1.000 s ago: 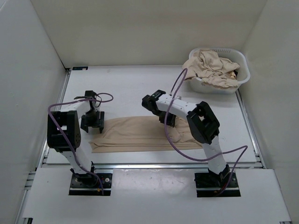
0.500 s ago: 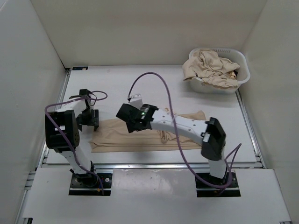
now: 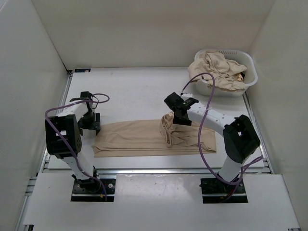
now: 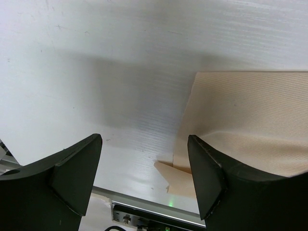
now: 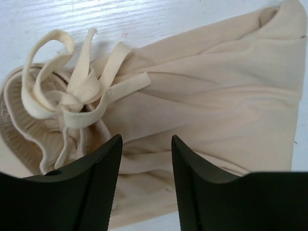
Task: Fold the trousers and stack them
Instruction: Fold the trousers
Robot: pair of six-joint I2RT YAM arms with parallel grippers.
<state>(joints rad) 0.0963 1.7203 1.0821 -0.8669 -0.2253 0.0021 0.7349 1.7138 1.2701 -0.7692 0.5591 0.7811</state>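
Observation:
One pair of beige trousers (image 3: 134,138) lies flat along the table's near edge, its legs reaching left. Its waist end with a knotted drawstring (image 5: 72,98) sits bunched near the middle (image 3: 167,129). My right gripper (image 3: 178,118) hovers open just above that fabric (image 5: 216,96), with the drawstring to the left of its fingers and nothing held (image 5: 144,159). My left gripper (image 3: 91,126) is open over bare table beside the trousers' left end (image 4: 240,110). Its fingers straddle the fabric's corner without touching it (image 4: 144,163).
A white plastic laundry basket (image 3: 250,62) stands at the back right corner, piled with more beige trousers (image 3: 219,70). White walls enclose the table on the left, back and right. A metal rail runs along the near edge (image 3: 154,169).
My right arm has swung back from the left to the table's middle right, and its gripper is open. The waist end now lies bunched mid-table. The left gripper has barely moved.

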